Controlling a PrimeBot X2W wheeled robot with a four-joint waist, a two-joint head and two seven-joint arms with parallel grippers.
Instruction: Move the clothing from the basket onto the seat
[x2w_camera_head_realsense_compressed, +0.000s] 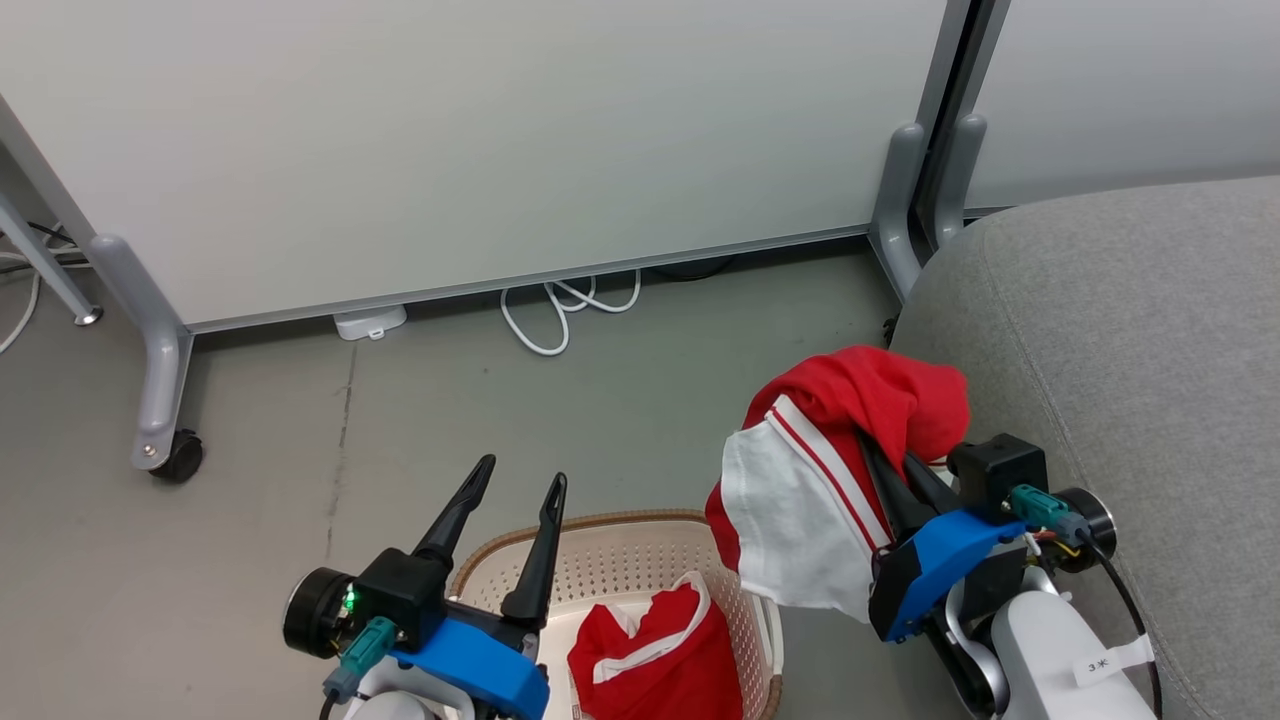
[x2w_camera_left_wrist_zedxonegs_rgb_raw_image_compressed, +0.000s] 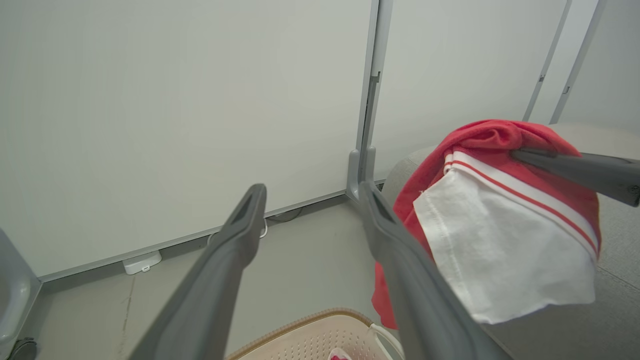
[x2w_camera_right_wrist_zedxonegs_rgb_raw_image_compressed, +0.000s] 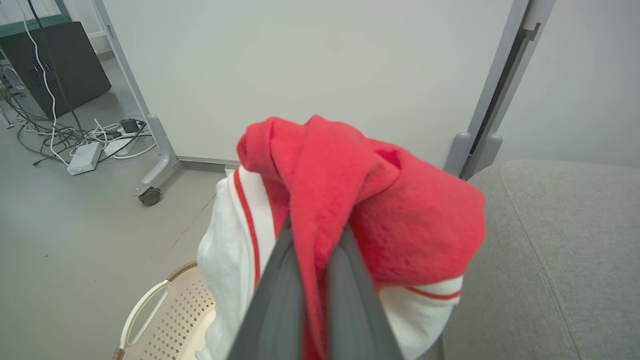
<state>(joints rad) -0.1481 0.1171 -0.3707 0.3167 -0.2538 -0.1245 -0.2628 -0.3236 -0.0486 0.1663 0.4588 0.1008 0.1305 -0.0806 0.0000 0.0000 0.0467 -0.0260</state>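
Observation:
My right gripper (x2w_camera_head_realsense_compressed: 885, 455) is shut on a red garment (x2w_camera_head_realsense_compressed: 850, 400) with white trim, holding it up beside the grey seat (x2w_camera_head_realsense_compressed: 1130, 350), just left of its edge and above the basket's right side. The fabric drapes over the fingers (x2w_camera_right_wrist_zedxonegs_rgb_raw_image_compressed: 345, 280) and hides their tips; the held garment (x2w_camera_left_wrist_zedxonegs_rgb_raw_image_compressed: 500, 215) also hangs at the right of the left wrist view. A second red garment (x2w_camera_head_realsense_compressed: 660, 650) lies in the cream-white basket (x2w_camera_head_realsense_compressed: 600, 560) at the bottom middle. My left gripper (x2w_camera_head_realsense_compressed: 520, 480) stands open over the basket's left rim, nothing between its fingers (x2w_camera_left_wrist_zedxonegs_rgb_raw_image_compressed: 240, 225).
A white partition panel (x2w_camera_head_realsense_compressed: 450, 150) on grey wheeled legs (x2w_camera_head_realsense_compressed: 160, 400) stands behind the basket. White cables (x2w_camera_head_realsense_compressed: 560, 310) and a small white box (x2w_camera_head_realsense_compressed: 370, 322) lie at its base. More cables and a dark cabinet (x2w_camera_right_wrist_zedxonegs_rgb_raw_image_compressed: 60, 65) sit far left. Grey floor surrounds the basket.

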